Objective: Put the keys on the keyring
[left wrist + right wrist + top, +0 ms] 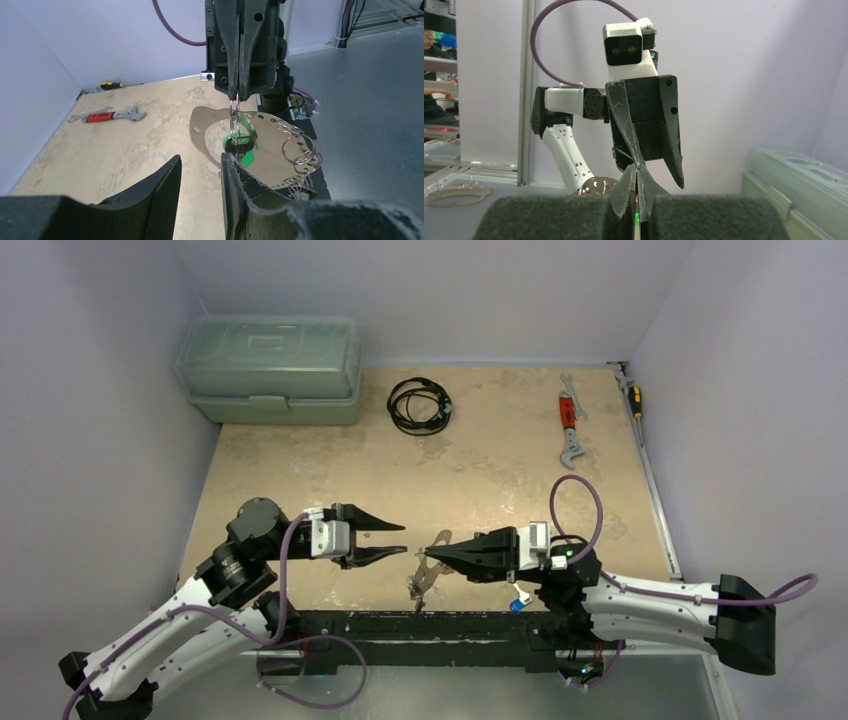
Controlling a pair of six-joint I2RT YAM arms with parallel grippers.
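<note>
My right gripper (421, 553) is shut on the thin silvery wire of the keyring (235, 106), which rises between its closed tips in the left wrist view. A key (239, 144) with a dark head and a green tag hangs from that wire. Its lower end is hidden behind one finger (240, 195) of my left gripper (201, 157). The left gripper (404, 539) faces the right one a short gap away, open, with nothing between its fingers. In the right wrist view the right gripper (637, 171) shows a green glint between its pads.
A shiny holed metal plate (280, 160) with several wire rings hangs in the air with the key. A blue tag (517, 602) lies by the right arm. Farther back are a green toolbox (270, 368), a black coiled cable (420, 405), a red-handled wrench (570, 425) and a screwdriver (632, 395).
</note>
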